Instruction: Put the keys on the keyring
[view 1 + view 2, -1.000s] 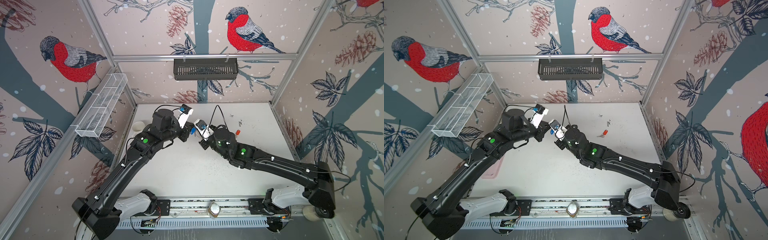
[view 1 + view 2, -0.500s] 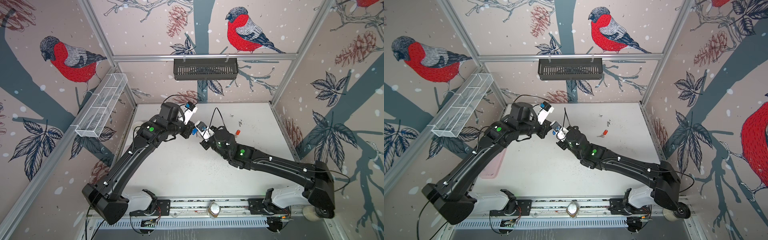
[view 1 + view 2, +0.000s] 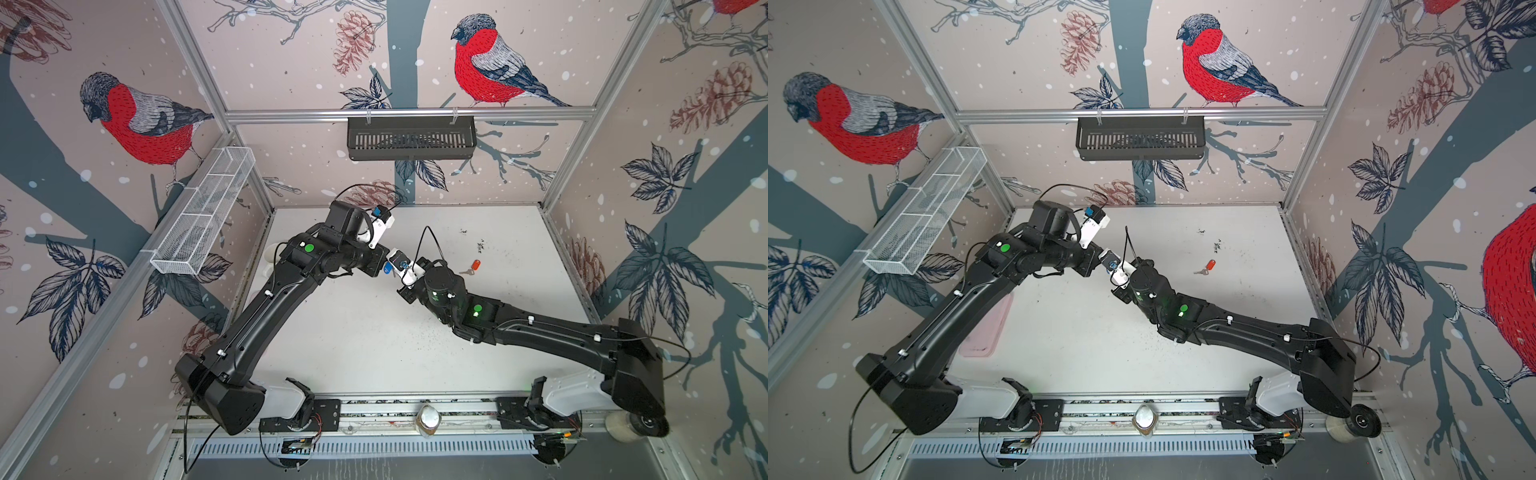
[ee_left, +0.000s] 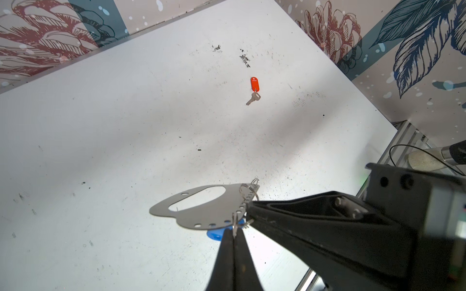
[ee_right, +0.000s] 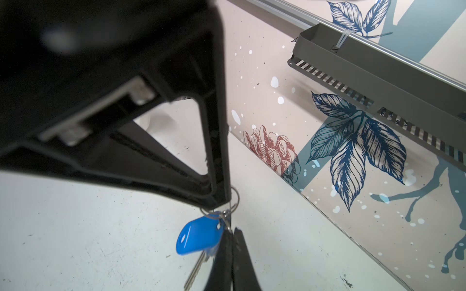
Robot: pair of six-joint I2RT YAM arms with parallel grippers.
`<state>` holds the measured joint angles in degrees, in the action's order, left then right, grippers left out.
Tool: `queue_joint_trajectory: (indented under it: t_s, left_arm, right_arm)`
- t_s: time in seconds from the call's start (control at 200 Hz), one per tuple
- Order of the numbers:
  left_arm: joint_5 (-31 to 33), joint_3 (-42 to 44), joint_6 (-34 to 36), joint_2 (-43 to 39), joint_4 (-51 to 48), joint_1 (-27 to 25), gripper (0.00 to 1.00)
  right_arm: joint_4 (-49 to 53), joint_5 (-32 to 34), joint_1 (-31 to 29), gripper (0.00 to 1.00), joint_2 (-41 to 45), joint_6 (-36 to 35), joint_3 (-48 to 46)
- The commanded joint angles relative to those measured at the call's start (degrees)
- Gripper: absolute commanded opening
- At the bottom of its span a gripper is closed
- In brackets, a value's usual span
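In the left wrist view the keyring (image 4: 201,209), a flat grey plate with a long slot and a row of small holes, hangs above the table. My left gripper (image 4: 234,230) is shut on a thin silver ring at the plate's holed edge. A blue tag (image 4: 216,233) shows just beneath the plate. My right gripper (image 4: 248,205) is shut on the same edge from the side. The right wrist view shows the blue tag (image 5: 199,236) and its key (image 5: 196,272) dangling beside my shut right gripper (image 5: 230,230). A second key with a red tag (image 3: 473,266) lies on the table.
A black slotted basket (image 3: 411,137) hangs on the back wall and a white wire basket (image 3: 203,216) on the left wall. A pink flat object (image 3: 984,332) lies under the left arm. A small jar (image 3: 428,419) stands on the front rail.
The left arm has lifted and swung its elbow toward the back wall, with its wrist edging right. Both grippers stay shut and meet at the same spot. The right arm barely moved.
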<state>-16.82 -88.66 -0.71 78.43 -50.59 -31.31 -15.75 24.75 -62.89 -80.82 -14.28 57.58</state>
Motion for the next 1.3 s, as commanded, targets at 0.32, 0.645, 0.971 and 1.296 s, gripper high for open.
queue_joint_trajectory:
  t_s: [0.32,0.645,0.971,1.296]
  left_arm:
    - [-3.9,0.7,-1.5,-0.5,-4.5,0.0,0.0]
    - [-6.0,1.4,-1.5,-1.1,-4.3,-0.1,0.0]
    - [-7.7,2.0,-1.6,-1.6,-4.1,0.0,0.0]
    - [-8.4,2.4,-1.6,-2.0,-4.1,0.0,0.0]
  right_arm:
    - [-4.6,8.1,-1.0,0.0,0.0,-7.2,-2.4]
    - [-9.3,8.8,-1.3,0.0,0.0,-10.3,-3.8]
    - [-14.0,9.2,-1.9,0.0,0.0,-12.7,-5.1]
    - [-19.7,10.5,-2.0,0.0,-0.4,-15.1,-6.2]
